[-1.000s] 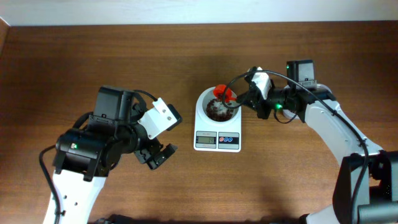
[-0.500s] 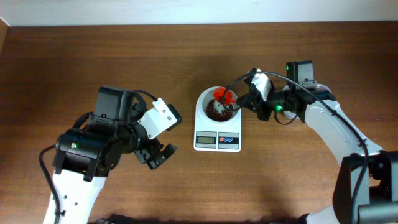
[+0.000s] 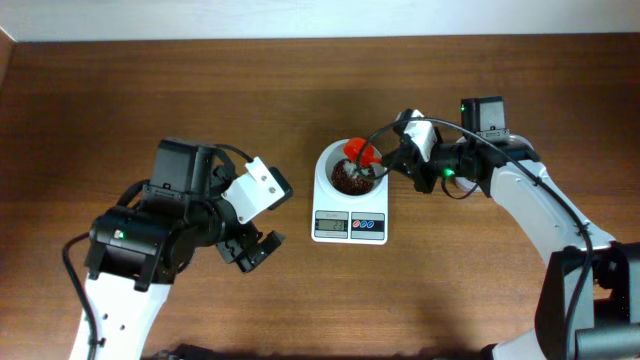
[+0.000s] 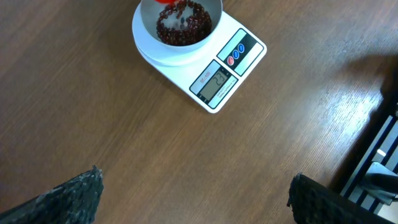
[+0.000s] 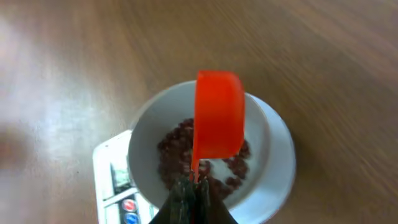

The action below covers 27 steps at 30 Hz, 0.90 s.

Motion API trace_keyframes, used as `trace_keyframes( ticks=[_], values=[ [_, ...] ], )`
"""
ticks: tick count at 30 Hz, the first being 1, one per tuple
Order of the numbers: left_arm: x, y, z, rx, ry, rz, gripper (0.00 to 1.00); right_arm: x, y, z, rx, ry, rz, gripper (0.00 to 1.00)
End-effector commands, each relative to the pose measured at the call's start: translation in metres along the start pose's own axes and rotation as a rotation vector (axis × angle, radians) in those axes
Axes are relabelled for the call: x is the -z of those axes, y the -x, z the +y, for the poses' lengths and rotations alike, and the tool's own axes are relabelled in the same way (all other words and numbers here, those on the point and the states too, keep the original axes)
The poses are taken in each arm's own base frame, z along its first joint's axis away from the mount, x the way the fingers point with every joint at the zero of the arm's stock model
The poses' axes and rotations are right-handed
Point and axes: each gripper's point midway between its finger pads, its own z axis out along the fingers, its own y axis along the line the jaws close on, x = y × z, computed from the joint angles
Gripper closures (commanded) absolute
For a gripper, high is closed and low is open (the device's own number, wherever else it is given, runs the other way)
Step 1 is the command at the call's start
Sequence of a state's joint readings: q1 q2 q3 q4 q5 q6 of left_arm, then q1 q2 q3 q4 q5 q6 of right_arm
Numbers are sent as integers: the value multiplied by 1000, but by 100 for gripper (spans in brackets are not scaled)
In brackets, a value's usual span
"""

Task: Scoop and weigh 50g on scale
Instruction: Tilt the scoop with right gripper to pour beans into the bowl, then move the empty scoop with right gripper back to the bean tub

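Note:
The white scale (image 3: pixel 349 226) sits mid-table with its round bowl (image 3: pixel 322 168) on top. A heap of dark red-brown beans (image 3: pixel 347 179) lies in the bowl. My right gripper (image 3: pixel 392 163) is shut on the handle of an orange-red scoop (image 3: pixel 360 151), which is tipped over the bowl's far side. In the right wrist view the scoop (image 5: pixel 217 115) hangs mouth-down above the beans (image 5: pixel 177 155), with the right gripper (image 5: pixel 194 186) clamped on its thin handle. My left gripper (image 3: pixel 255 250) hovers open and empty left of the scale (image 4: pixel 221 78), fingers (image 4: pixel 74 196) wide apart.
Bare brown wood surrounds the scale. The table's right edge and a dark frame (image 4: pixel 379 155) show in the left wrist view. A pale wall strip (image 3: pixel 320 15) runs along the far edge.
The scoop has stayed in place over the bowl in my right gripper. The left arm has not moved.

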<state>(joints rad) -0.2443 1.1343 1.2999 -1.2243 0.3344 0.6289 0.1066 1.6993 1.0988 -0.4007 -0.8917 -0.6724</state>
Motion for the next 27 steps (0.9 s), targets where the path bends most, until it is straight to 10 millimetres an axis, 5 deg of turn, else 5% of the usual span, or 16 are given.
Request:
trace_keyframes(
  ticks=[1,3,5,8,14,16,19,21,24,27],
  values=[
    [5,6,0,-18,-1,-25,1,-1,2,-4,66,-21,5,96],
    [5,6,0,-18,-1,-25,1,1,11,11,24,57,-46,96],
    [5,6,0,-18,-1,-25,1,1,6,-5,71,-26,-5,96],
    [5,6,0,-18,-1,-25,1,5,19,14,21,64,-70,96],
    [5,6,0,-18,0,-25,1,6,12,-4,41,-47,-8,96],
    [5,6,0,-18,-1,-25,1,7,17,10,26,16,-38,96],
    [5,6,0,-18,-1,-25,1,14,20,-3,96,-74,-10,96],
    [5,6,0,-18,-1,-25,1,22,30,13,100,-35,-41,96],
    [5,6,0,-18,-1,-25,1,30,32,2,133,-133,-6,96],
    [5,6,0,-18,-1,-25,1,49,54,11,73,-166,-58,96]
  ],
)
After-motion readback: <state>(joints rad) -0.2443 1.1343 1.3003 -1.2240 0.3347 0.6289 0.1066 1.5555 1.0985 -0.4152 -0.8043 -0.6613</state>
